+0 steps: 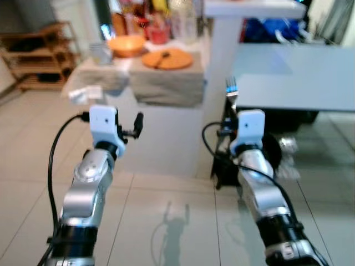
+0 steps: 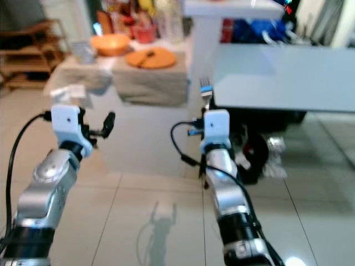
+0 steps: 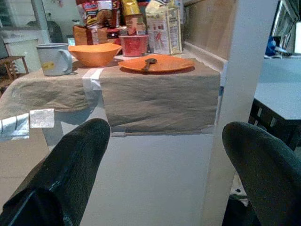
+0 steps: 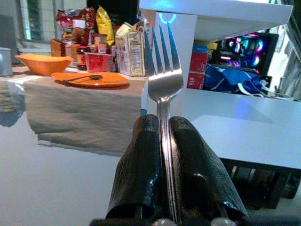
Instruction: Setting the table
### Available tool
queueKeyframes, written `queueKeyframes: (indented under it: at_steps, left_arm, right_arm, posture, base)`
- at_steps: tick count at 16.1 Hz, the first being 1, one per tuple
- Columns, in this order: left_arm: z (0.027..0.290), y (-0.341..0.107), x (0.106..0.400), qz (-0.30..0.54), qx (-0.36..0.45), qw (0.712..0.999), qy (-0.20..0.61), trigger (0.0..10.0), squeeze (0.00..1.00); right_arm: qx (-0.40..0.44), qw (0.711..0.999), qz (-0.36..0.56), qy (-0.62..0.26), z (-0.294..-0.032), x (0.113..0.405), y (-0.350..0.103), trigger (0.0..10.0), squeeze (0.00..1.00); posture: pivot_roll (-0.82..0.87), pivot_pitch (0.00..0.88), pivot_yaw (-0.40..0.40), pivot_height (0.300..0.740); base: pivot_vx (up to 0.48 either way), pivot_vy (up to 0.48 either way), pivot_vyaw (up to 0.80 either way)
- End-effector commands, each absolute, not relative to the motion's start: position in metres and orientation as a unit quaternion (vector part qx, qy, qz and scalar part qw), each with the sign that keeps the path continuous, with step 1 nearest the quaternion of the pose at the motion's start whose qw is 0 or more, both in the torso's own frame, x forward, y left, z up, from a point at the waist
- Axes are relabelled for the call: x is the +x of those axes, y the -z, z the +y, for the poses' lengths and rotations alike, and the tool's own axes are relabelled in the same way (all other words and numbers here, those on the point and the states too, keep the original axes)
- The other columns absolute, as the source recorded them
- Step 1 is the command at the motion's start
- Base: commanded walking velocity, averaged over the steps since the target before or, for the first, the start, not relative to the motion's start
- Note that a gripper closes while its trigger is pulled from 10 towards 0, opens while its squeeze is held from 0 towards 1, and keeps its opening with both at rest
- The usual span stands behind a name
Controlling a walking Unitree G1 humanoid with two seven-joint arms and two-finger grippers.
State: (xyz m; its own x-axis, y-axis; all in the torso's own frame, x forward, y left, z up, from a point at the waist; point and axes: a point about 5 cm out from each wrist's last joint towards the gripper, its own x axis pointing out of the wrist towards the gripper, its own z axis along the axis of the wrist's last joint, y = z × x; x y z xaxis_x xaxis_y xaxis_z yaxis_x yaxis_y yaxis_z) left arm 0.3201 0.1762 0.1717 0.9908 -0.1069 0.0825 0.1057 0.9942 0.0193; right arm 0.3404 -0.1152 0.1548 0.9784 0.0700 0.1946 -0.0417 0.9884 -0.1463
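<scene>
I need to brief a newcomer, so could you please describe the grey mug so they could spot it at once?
Find the cloth-covered counter ahead of the robot. Its orange plate sits at one end, then comes the orange bowl, and the mug stands just beyond the bowl, at the counter's far end. It is the one pale grey piece with a handle beside orange dishes.

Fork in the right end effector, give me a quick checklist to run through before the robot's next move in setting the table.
1. Fork gripped: ok, the right end effector is shut on its handle.
2. Fork orientation: ok, upright with tines up.
3. Grey table surface near the fork: ok, bare where visible.
4. Left end effector free: ok, open, holding nothing.
5. Orange plate and orange bowl waiting on the counter: ok, a spoon lies on the plate.
6. Fork over the table: not yet.
</scene>
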Motion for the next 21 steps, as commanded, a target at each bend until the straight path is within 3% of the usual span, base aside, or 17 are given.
queueKeyframes:
  at_steps: [1, 13, 19, 21]
  left_arm:
    - [0.176, -0.175, 0.32, -0.052, 0.007, 0.997, 0.053, 10.0, 0.0]
    - [0.16, -0.171, 0.318, -0.057, -0.004, 0.997, 0.05, 10.0, 0.0]
    - [0.147, -0.181, 0.303, -0.094, 0.022, 0.989, 0.109, 10.0, 0.0]
    - [0.154, -0.2, 0.294, -0.126, 0.019, 0.986, 0.107, 10.0, 0.0]
  right_arm:
    - [-0.072, 0.991, -0.11, -0.029, -0.116, 0.342, -0.161, 0.0, 0.0]
    - [-0.076, 0.99, -0.112, -0.035, -0.118, 0.343, -0.161, 0.0, 0.0]
    - [-0.083, 0.99, -0.112, -0.027, -0.127, 0.344, -0.16, 0.0, 0.0]
    - [-0.09, 0.99, -0.113, -0.002, -0.142, 0.345, -0.163, 0.0, 0.0]
  posture:
    - [-0.07, 0.0, 0.028, 0.74]
    - [-0.08, 0.0, 0.035, 0.74]
    - [-0.08, 0.0, 0.039, 0.74]
    - [-0.08, 0.0, 0.042, 0.74]
  base:
    - [0.0, -0.461, 0.0]
    - [0.0, -0.441, 0.0]
    - [0.127, -0.414, 0.0]
    - [0.127, -0.201, 0.0]
